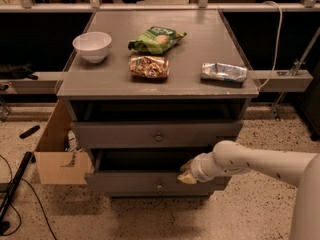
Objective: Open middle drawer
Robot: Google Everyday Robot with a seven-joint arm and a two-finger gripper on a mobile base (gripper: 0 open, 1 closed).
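Where you look through the camera view, enter as follows. Middle drawer (125, 183): second front down, dark inside showing behind that front; judge it partly open. Gripper (187, 173): at the front's upper edge, just right of the knob (159, 186), placed, by your judgement, to hook and pull; jaws' state cannot be told. Table (110, 79): carries bowl (92, 45), green bag (157, 38), brown bag (149, 66), silver bag (223, 72), all well above the work.

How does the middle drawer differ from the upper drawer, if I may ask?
The middle drawer looks narrower and shorter-fronted than the upper drawer. The tool sits at the middle drawer's top edge; the upper drawer is untouched. Both are grey with a small round centre knob.
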